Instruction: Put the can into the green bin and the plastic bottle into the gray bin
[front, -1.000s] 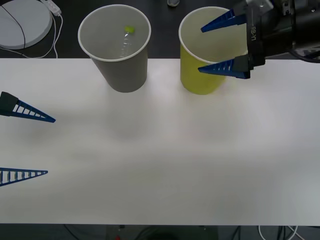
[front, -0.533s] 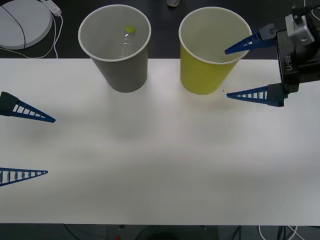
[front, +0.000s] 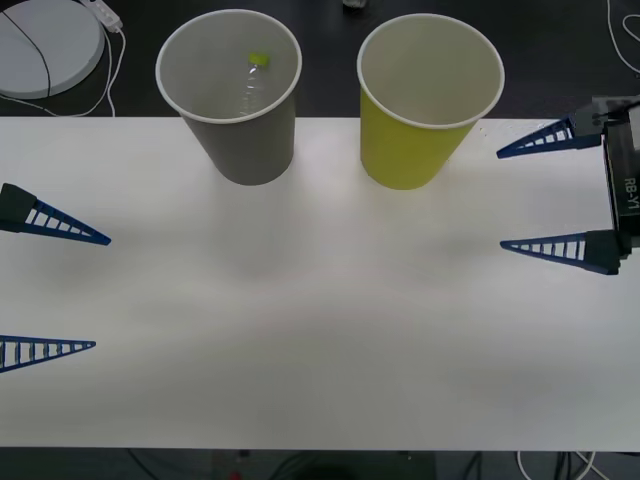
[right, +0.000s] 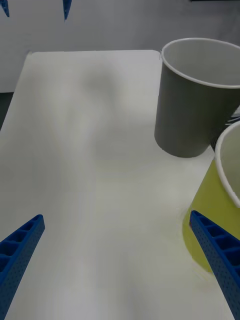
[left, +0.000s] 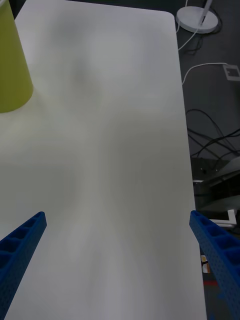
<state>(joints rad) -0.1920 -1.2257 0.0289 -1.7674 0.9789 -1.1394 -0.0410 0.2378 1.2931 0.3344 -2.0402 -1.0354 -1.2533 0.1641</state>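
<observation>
The gray bin (front: 250, 150) stands at the table's back left of centre, and the plastic bottle (front: 254, 78) lies inside it, lime-green cap up. Beside it to the right stands the green bin (front: 405, 155); its inside looks pale and the can is hidden. My right gripper (front: 502, 199) hovers open over the table to the right of the green bin, holding nothing. In the right wrist view the gray bin (right: 192, 110) and green bin (right: 212, 225) lie ahead of the open right gripper (right: 116, 216). My left gripper (front: 100, 292) stays open at the table's left edge.
The white table (front: 320, 330) stretches in front of the bins. A white round disc (front: 45, 45) with a cable sits beyond the back left corner. In the left wrist view the green bin (left: 12, 65) shows, with cables (left: 210, 145) on the floor past the table's edge.
My right gripper has drawn back from over the green bin, moving right and toward the front, still open. The left arm and both bins have stayed put.
</observation>
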